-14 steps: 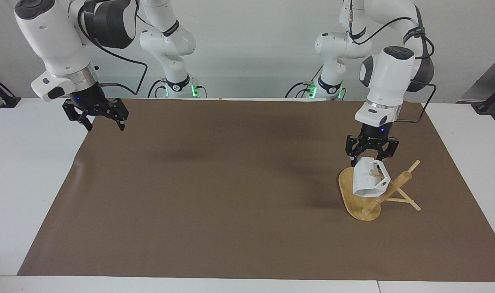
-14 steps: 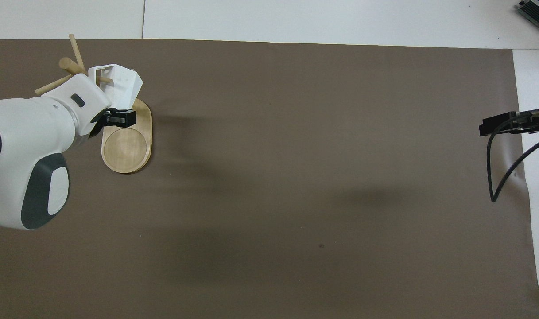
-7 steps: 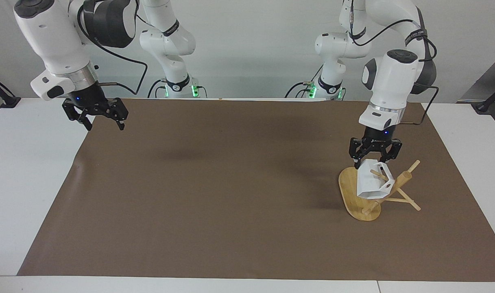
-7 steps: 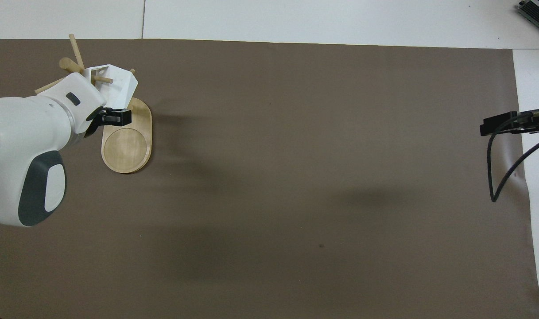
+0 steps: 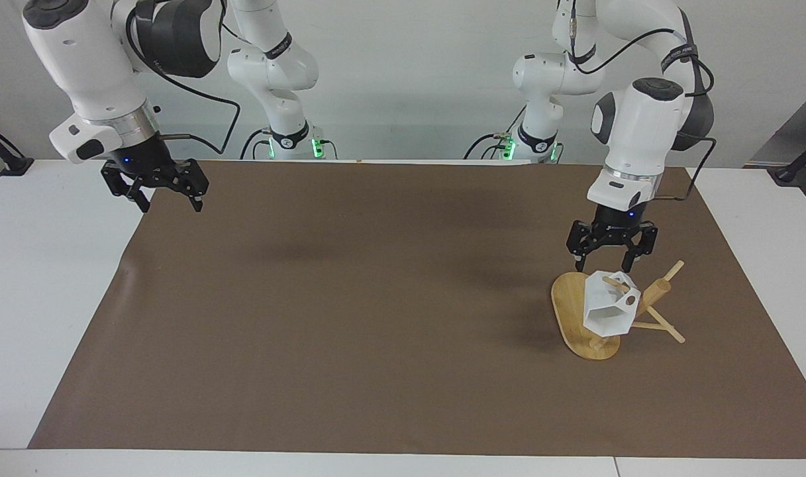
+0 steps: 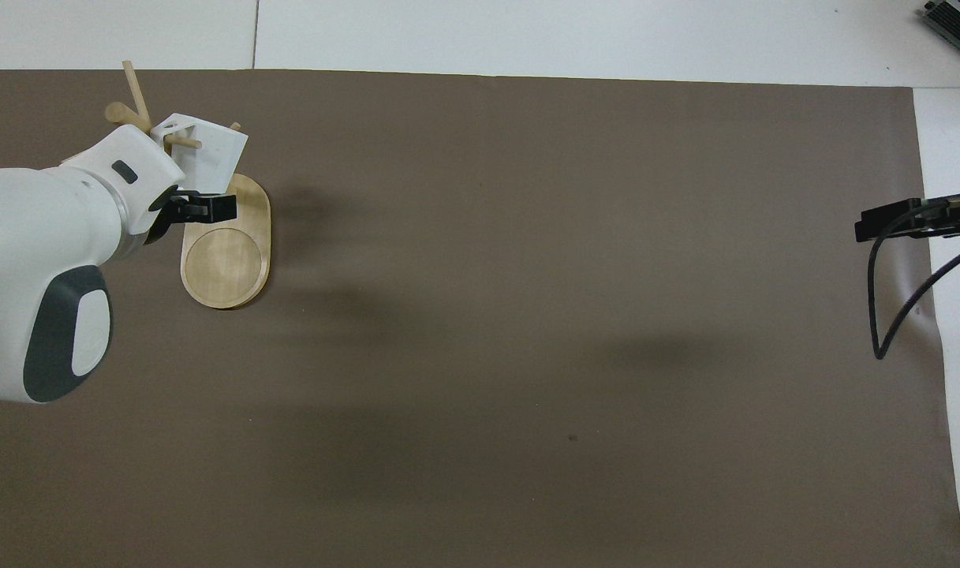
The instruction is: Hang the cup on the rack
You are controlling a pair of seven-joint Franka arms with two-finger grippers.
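The white faceted cup (image 5: pixel 606 310) hangs by its handle on a thin peg of the bamboo rack (image 5: pixel 655 291), its rim turned down and outward over the oval base (image 5: pixel 565 308). My left gripper (image 5: pixel 605 266) hovers just above the cup, open, with its fingertips clear of it. In the overhead view the cup (image 6: pixel 214 150) shows beside the left wrist, over the rack base (image 6: pixel 225 264). My right gripper (image 5: pixel 170 204) waits open and empty in the air over the right arm's end of the table.
A brown mat (image 5: pixel 376 318) covers most of the white table (image 5: pixel 38 278). The rack's post leans toward the left arm's end, with pegs sticking out (image 5: pixel 671 331). A black cable (image 6: pixel 890 300) loops by the right gripper.
The left gripper opened and let go of the cup. The cup swung down and now hangs on the peg. The right arm has stayed still.
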